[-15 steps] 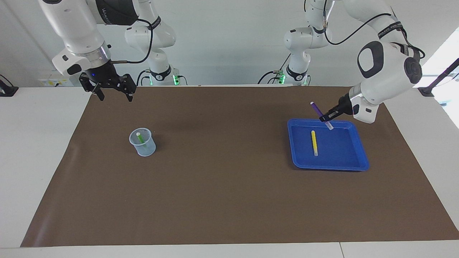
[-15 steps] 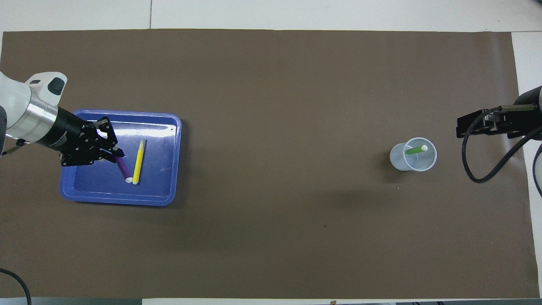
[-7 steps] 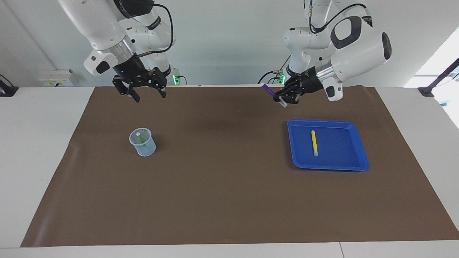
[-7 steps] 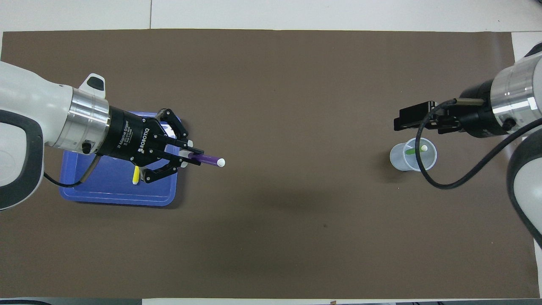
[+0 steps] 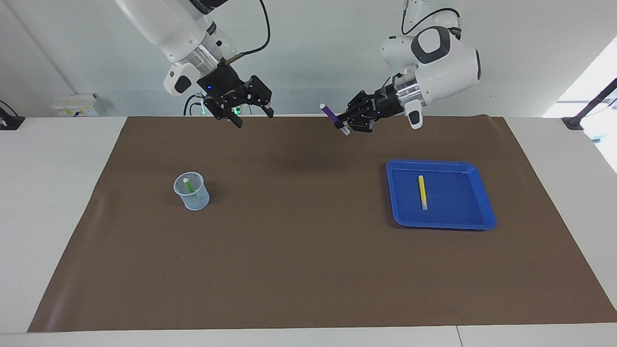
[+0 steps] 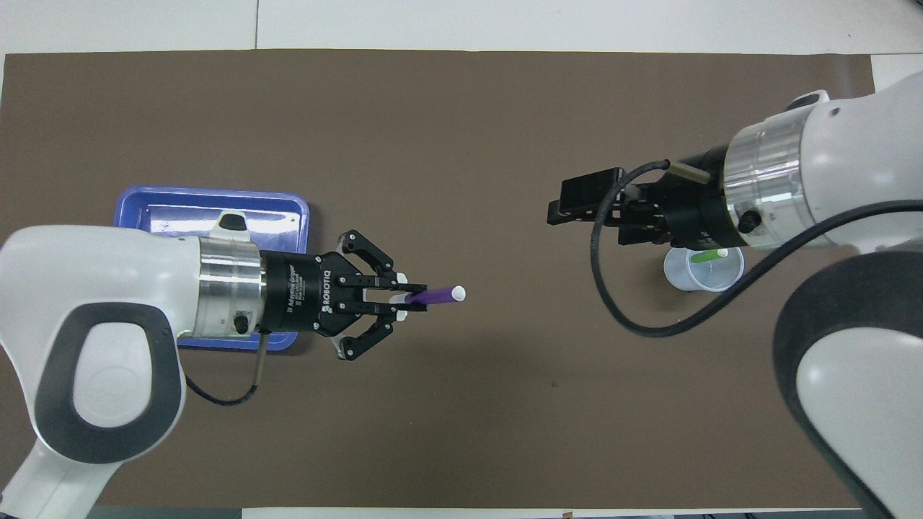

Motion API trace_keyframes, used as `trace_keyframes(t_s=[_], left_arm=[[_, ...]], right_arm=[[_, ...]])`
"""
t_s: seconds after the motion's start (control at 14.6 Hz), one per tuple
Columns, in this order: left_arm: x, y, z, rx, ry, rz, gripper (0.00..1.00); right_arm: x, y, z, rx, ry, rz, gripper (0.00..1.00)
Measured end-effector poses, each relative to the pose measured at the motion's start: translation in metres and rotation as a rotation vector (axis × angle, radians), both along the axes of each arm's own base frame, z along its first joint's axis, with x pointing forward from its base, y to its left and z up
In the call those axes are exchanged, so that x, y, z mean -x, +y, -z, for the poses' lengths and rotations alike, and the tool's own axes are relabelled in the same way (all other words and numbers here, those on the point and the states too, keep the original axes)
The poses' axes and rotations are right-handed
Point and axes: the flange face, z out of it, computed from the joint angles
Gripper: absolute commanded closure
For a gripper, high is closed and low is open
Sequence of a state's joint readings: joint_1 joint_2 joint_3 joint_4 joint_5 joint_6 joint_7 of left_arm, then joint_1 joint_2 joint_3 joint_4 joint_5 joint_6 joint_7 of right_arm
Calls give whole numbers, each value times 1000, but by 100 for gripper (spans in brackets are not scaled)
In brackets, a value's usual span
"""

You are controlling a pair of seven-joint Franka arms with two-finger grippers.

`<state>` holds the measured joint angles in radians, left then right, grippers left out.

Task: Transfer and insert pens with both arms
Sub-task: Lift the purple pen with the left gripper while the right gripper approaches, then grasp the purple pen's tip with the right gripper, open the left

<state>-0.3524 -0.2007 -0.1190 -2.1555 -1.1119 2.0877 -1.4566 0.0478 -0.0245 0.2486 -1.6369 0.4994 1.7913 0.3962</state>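
Note:
My left gripper is shut on the purple pen and holds it in the air over the brown mat, beside the blue tray. The pen's pale tip points toward my right gripper. That gripper hangs open and empty over the mat's middle, above and beside the clear cup. The green pen stands in the cup. The yellow pen lies in the tray; my left arm hides it in the overhead view.
A brown mat covers most of the white table. The tray lies toward the left arm's end and the cup toward the right arm's end. A loose black cable hangs from my right wrist.
My left gripper has lifted the purple pen out of the tray and carried it toward the table's middle. My right gripper has swung in from its end, past the cup, toward the pen.

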Motion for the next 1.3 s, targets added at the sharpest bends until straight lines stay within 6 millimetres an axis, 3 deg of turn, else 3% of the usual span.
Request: trace_keyframes(t_s=[0.2, 0.41, 0.75, 1.23, 1.3], left_arm=[[33, -31, 11, 3, 4, -66, 100], [37, -29, 13, 25, 16, -101, 100], [28, -19, 10, 66, 32, -174, 100], [27, -18, 10, 67, 33, -183, 100], [27, -18, 10, 67, 34, -184, 100]], right_arm=[[14, 41, -2, -13, 3, 6, 0], [25, 65, 4, -10, 22, -9, 0], [39, 73, 31, 23, 40, -78, 0], [58, 91, 29, 34, 31, -117, 0], [58, 91, 29, 34, 31, -117, 15]])
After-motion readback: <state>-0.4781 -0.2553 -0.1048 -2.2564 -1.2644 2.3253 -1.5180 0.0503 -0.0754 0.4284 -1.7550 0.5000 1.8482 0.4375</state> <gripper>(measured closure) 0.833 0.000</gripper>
